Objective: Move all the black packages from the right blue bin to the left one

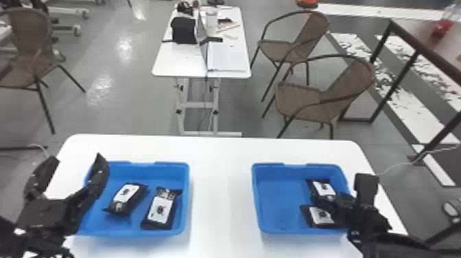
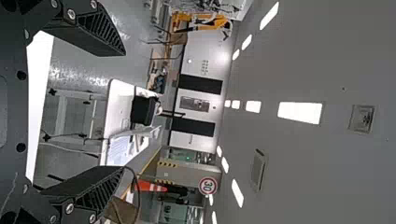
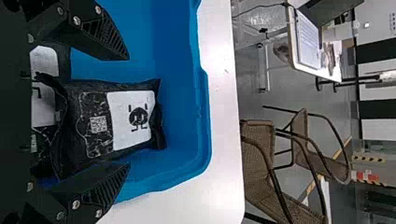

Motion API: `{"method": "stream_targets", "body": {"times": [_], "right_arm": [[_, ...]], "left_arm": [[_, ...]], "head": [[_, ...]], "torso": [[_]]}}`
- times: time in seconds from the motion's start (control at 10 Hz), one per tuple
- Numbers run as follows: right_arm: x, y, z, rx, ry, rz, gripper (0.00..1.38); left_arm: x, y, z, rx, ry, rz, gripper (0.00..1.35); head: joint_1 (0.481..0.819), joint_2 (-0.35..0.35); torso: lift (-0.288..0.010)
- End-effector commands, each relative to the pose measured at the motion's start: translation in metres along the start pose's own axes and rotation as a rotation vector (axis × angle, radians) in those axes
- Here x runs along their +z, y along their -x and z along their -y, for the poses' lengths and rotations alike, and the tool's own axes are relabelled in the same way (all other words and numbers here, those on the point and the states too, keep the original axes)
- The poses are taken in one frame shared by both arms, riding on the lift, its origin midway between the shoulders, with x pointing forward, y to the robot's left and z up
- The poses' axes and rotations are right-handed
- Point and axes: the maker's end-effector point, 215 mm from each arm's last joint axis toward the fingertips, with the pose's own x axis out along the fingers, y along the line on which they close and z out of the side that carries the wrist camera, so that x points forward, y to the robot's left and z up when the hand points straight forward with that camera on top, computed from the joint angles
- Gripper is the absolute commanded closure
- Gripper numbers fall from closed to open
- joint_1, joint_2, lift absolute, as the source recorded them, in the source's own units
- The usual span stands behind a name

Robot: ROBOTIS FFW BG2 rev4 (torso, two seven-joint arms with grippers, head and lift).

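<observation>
Right pincer [image 3: 127, 112] open, fingers either side of a black package [image 3: 133, 116], one of two left in right bin [image 1: 279, 206]; left pincer [image 1: 76, 157] open by left bin [image 1: 137, 175], two packages [image 1: 159, 209] inside, so looks half done.

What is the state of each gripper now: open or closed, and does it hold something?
Left gripper: open, holding nothing.
Right gripper: open, not closed on the black package seen between its fingers.
</observation>
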Motion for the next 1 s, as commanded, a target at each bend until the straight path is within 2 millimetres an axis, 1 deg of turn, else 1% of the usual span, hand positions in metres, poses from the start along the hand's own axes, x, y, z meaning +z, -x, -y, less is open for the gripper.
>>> {"method": "stream_targets", "body": {"times": [0.0, 0.1, 0.2, 0.3, 0.4, 0.6, 0.7, 0.9], "right_arm": [[-0.014, 0.000, 0.002, -0.001, -0.027, -0.024, 0.22], [-0.019, -0.001, 0.003, -0.005, -0.036, -0.036, 0.23], [-0.022, 0.000, 0.006, -0.009, -0.039, -0.047, 0.43], [-0.020, 0.000, 0.007, -0.009, -0.042, -0.043, 0.85], [-0.015, 0.001, 0.007, -0.013, -0.049, -0.031, 1.03], [-0.001, 0.008, 0.001, -0.029, -0.072, 0.027, 1.21], [0.004, 0.012, 0.000, -0.039, -0.082, 0.055, 1.24], [0.006, 0.017, -0.004, -0.039, -0.086, 0.076, 1.24]], "left_arm": [[-0.001, 0.001, -0.001, 0.002, 0.001, -0.001, 0.17], [-0.001, 0.001, -0.001, 0.002, 0.001, -0.001, 0.17], [-0.001, 0.002, -0.002, 0.004, 0.000, -0.003, 0.17], [-0.002, 0.002, -0.003, 0.006, 0.000, -0.004, 0.17], [-0.002, 0.002, -0.003, 0.007, 0.004, -0.003, 0.17], [-0.004, 0.004, -0.004, 0.011, 0.009, -0.003, 0.17], [-0.002, 0.004, -0.004, 0.012, 0.009, 0.005, 0.17], [-0.001, 0.004, -0.005, 0.013, 0.010, 0.010, 0.17]], "head": [[0.695, -0.100], [0.695, -0.100], [0.695, -0.101], [0.695, -0.103], [0.695, -0.104], [0.695, -0.104], [0.695, -0.103], [0.695, -0.098]], "torso": [[0.000], [0.000], [0.000], [0.000], [0.000], [0.000], [0.000], [0.000]]}}
